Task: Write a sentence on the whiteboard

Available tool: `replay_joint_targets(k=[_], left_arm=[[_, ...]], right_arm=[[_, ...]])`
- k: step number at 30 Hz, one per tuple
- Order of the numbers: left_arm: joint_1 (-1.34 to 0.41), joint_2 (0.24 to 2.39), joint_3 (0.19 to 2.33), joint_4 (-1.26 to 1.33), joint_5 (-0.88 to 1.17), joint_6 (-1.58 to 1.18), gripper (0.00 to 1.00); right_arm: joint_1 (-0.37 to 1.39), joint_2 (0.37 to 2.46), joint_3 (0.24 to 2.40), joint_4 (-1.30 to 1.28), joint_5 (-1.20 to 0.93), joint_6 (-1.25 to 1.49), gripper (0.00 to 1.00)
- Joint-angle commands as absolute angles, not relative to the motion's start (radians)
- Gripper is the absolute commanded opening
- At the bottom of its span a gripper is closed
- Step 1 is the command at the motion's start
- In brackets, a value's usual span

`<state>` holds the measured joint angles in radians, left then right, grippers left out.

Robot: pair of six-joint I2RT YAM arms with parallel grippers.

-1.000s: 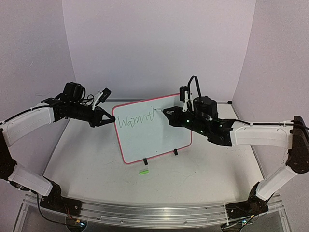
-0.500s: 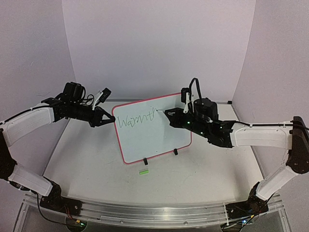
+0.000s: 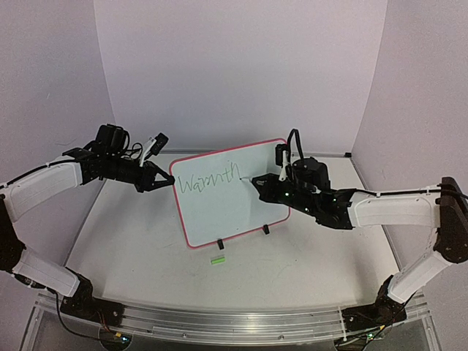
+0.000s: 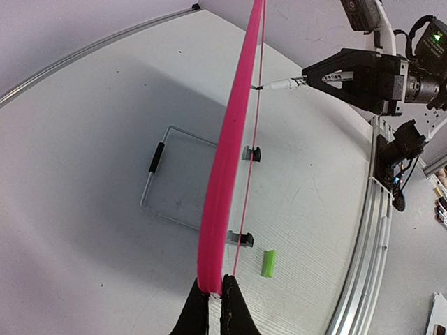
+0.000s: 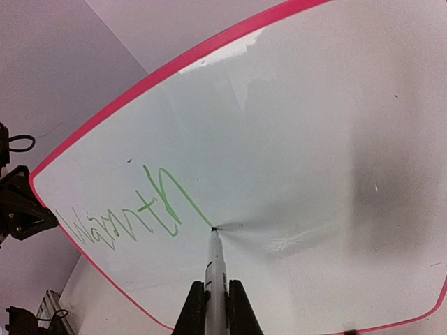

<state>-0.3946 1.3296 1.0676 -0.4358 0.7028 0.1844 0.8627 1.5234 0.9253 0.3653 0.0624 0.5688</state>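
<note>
The whiteboard, red-pink framed with two black clip feet, stands tilted on the table. The sentence shows as one green word, "Warmth", along the top line. My left gripper is shut on the board's left frame edge; the left wrist view shows the frame edge-on between the left gripper's jaws. My right gripper is shut on a white marker, its tip touching the board face at the end of the green writing.
A small green marker cap lies on the table in front of the board and also shows in the left wrist view. A wire stand lies behind the board. An aluminium rail runs along the near edge. Walls enclose the back and sides.
The right gripper moved the marker tip right and slightly down on the board. The "h" after "Warmt" now shows. The left gripper and board stayed still.
</note>
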Motion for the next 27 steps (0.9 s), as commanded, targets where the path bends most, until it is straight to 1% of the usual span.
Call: replay_joint_targets(k=[1, 11, 20, 27], left_arm=[[-0.421, 1.359, 1.08, -0.498, 0.674, 0.222, 0.0], [-0.422, 1.363, 1.078, -0.496, 0.673, 0.22, 0.0], [-0.422, 1.358, 1.078, -0.501, 0.661, 0.22, 0.0], [-0.422, 1.357, 1.08, -0.503, 0.665, 0.221, 0.0]], right_arm=[[0.853, 1.503, 0.936, 0.36, 0.101, 0.565, 0.0], [0.853, 1.447, 0.929, 0.347, 0.038, 0.516, 0.0], [0.85, 1.341, 0.916, 0.26, -0.046, 0.439, 0.0], [0.739, 1.271, 0.873, 0.242, -0.204, 0.439, 0.0]])
